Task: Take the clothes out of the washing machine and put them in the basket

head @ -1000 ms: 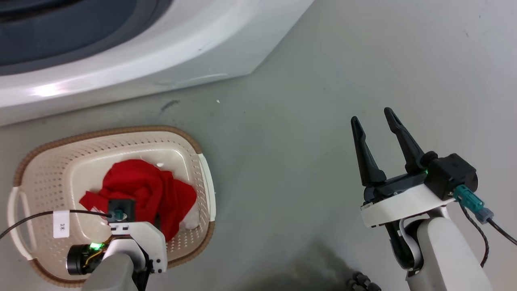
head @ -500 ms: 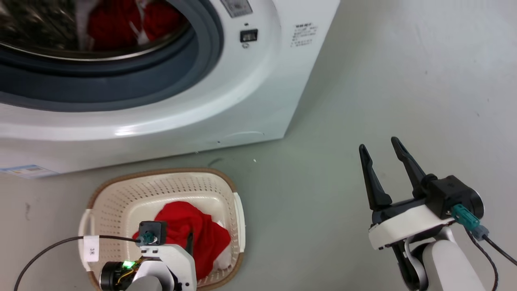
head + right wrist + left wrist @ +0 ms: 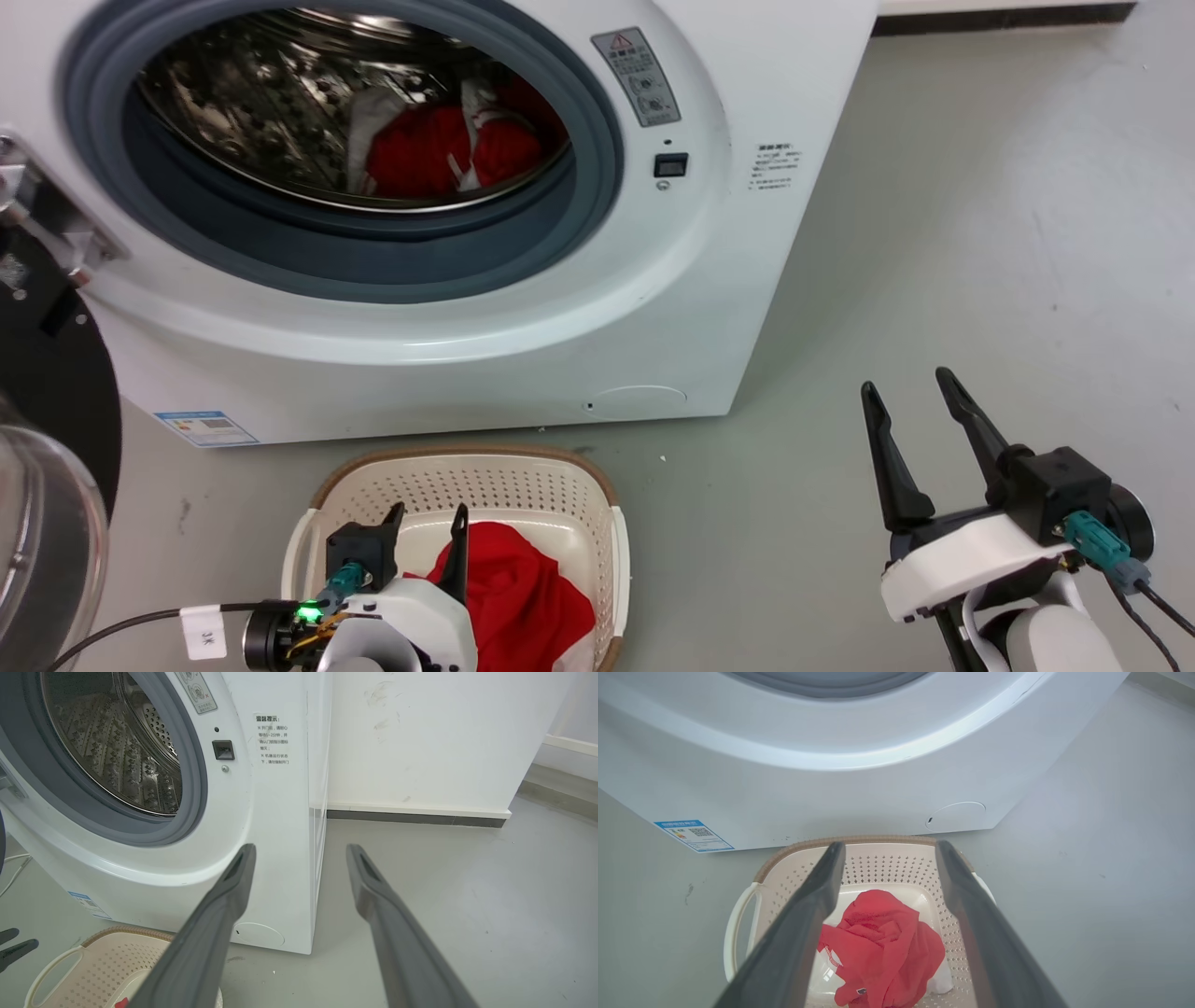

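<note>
Clothes (image 3: 448,149) lie in two places. A red bundle with white trim sits low at the back of the drum (image 3: 252,103), toward its right side. One red garment (image 3: 882,947) lies crumpled in the basket (image 3: 467,459), with a bit of white showing at its edge. The basket stands on the floor (image 3: 934,233) just in front of the washing machine (image 3: 653,308), below the porthole. The door (image 3: 37,523) is swung wide open at the robot's left, so the opening is free.

The left gripper (image 3: 428,511) hangs over the basket, above the red garment and not touching it. Its fingers are spread, hold nothing and point toward the machine's front. The right gripper (image 3: 906,381) is also spread and empty. It hovers over bare floor, well apart from the basket and off to the right of the machine.

As I judge it, one piece is delivered and the task is partly done. The step in hand is the return to the drum for the next piece.

That move calls for raising an arm from basket height to the porthole and passing over the grey rubber ring (image 3: 597,131). The arm must then reach deep to the bundle, with the fingers kept wide until they straddle a thick fold. A firm pinch matters, since soft fabric may slip or drag on the ring as it comes out.
</note>
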Robot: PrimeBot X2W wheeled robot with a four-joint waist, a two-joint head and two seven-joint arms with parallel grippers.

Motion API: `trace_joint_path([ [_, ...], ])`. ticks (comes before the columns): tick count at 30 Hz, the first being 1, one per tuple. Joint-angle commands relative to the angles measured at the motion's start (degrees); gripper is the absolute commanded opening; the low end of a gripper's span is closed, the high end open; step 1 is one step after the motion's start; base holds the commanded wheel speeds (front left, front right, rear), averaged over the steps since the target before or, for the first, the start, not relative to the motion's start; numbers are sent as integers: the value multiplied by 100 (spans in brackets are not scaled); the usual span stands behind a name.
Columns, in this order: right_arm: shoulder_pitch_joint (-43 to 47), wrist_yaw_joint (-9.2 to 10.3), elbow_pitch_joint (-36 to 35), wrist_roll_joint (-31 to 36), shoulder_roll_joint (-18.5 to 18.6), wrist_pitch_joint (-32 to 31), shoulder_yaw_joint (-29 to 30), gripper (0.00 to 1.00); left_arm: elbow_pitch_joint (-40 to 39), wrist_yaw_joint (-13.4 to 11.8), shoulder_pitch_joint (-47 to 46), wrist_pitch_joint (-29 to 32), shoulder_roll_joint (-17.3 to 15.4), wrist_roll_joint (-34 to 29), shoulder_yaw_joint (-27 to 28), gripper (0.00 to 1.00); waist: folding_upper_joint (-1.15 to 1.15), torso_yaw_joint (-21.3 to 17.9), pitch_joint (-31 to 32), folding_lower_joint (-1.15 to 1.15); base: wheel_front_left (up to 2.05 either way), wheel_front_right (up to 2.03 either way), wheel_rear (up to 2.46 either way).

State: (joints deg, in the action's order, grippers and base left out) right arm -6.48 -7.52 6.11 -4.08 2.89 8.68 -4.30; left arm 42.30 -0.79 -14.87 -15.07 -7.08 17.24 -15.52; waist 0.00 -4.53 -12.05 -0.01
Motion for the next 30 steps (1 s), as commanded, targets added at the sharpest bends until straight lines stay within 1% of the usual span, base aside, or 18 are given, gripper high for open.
trace_joint_path([
  [1, 123, 6, -57, 20, -4, -31, 29, 100, -264, -42, 149, -13, -13, -95, 61, 100, 0, 141, 163, 1, 0, 0, 0],
  [8, 277, 6, -262, 49, -4, -168, 103, 100, -1613, -128, 461, -14, -13, -434, 350, 100, 0, 254, 264, 1, 0, 0, 0],
  [10, 275, 6, -313, 40, -4, -196, 96, 100, -1845, -125, 408, -14, -27, -494, 434, 100, 0, 244, 244, 1, 0, 0, 0],
  [13, 231, 6, -356, 0, -4, -191, 68, 100, -1990, -89, 188, -14, -56, -523, 551, 100, 0, 176, 180, 1, 0, 0, 0],
  [18, 113, 6, -338, -80, -4, -150, -22, 100, -1754, 14, -338, -13, -169, -551, 661, 100, 0, -67, -1, 1, 0, 0, 0],
  [24, -30, 6, -250, -235, -5, -28, -159, 100, -1102, 156, -1210, -14, -424, -511, 780, 100, 0, -500, -329, 1, 0, 0, 0],
  [30, -186, 6, -112, -419, -5, 165, -342, 100, -437, 284, -2153, 135, -840, -482, 915, 100, 0, -975, -824, 1, 0, 0, 0],
])
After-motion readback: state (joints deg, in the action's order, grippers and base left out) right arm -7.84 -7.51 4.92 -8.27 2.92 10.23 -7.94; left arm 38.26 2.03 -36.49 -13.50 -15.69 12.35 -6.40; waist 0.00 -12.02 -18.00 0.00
